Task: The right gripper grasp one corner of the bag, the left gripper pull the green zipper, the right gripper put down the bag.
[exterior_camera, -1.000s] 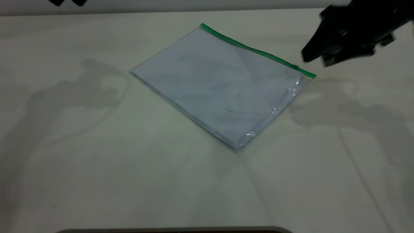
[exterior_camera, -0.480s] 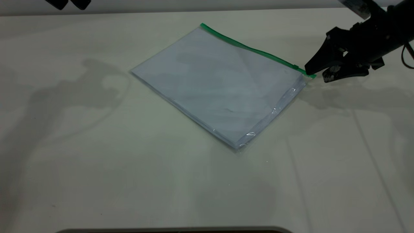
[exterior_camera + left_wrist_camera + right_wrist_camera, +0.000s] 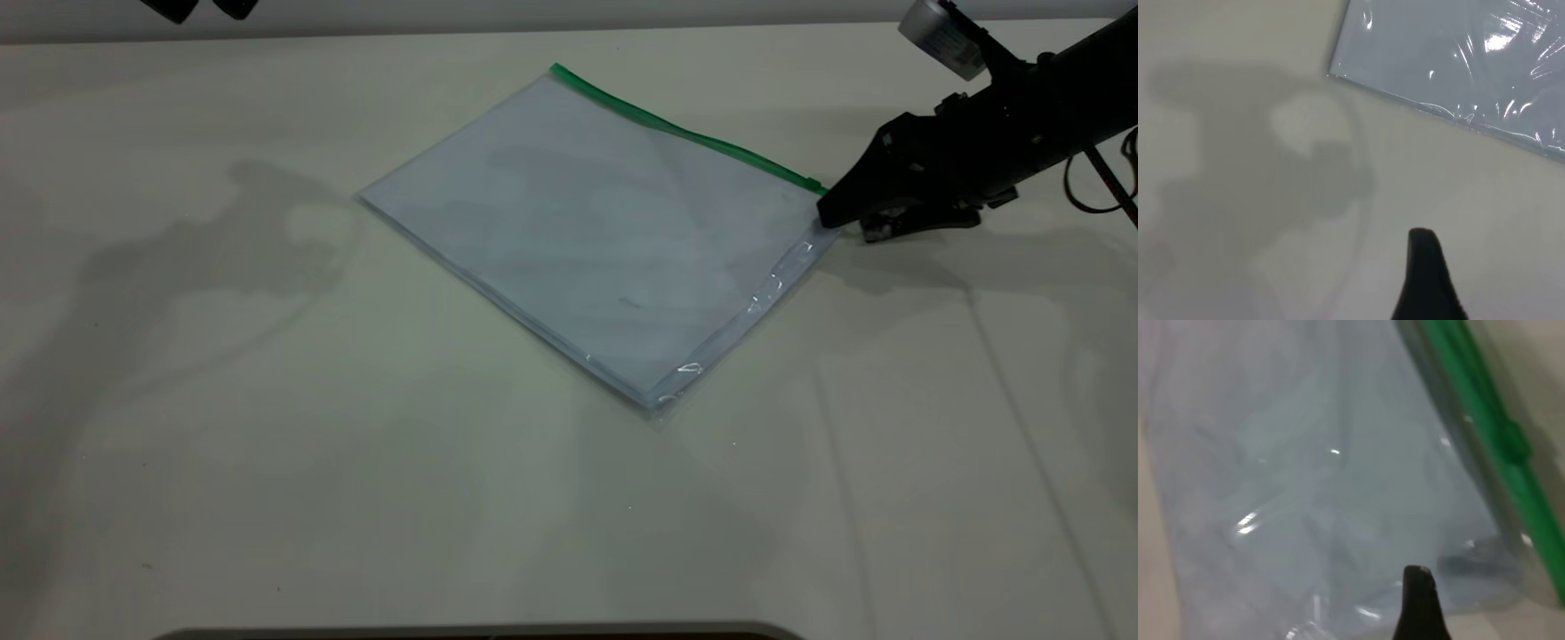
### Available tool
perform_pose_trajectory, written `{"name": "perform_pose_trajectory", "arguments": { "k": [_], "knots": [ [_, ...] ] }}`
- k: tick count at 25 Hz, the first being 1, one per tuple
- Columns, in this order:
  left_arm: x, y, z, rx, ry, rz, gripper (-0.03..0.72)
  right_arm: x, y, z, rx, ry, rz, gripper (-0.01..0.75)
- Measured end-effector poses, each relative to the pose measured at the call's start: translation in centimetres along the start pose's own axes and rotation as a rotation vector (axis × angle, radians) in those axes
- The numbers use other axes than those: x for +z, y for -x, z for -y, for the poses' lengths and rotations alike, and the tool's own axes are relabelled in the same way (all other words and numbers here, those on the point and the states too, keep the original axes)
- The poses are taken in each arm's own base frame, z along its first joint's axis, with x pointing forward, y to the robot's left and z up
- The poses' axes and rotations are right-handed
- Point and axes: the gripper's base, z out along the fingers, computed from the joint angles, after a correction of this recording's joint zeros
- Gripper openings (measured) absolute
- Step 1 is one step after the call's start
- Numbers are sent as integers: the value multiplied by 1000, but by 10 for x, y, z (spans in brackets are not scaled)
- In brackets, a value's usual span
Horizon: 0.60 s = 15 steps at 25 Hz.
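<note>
Exterior view: right gripper [image 3: 843, 222] low at bag's [image 3: 596, 231] right corner [image 3: 822, 213], fingers wide apart astride it, not clamped yet. Green zipper [image 3: 685, 133] runs away up-left; left gripper [image 3: 204, 7] well apart, can't tell its fingers.

We see the right gripper [image 3: 845, 222] as a matte black, angular body narrowing to tapered fingers [image 3: 836, 206] at the right of the exterior frame. Behind it, a black arm link runs toward the upper right corner, carrying a small silver-grey cylindrical part [image 3: 933, 31]. A thin dark cable [image 3: 1107, 182] loops beside it. The left gripper [image 3: 204, 7] shows only as two black rounded tips at the upper left.
</note>
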Motion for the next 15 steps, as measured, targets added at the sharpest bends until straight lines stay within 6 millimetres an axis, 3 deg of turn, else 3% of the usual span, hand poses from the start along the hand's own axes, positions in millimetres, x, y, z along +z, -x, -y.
{"name": "perform_pose_trajectory", "arguments": {
  "k": [10, 12, 15],
  "knots": [
    [0, 0, 0, -2, 0, 5, 573, 21, -10, -1, -6, 187, 102, 562],
    [0, 0, 0, -2, 0, 5, 573, 21, -10, -2, -7, 193, 106, 508],
    [0, 0, 0, -2, 0, 5, 573, 21, -9, -2, -4, 198, 112, 318]
  ]
}}
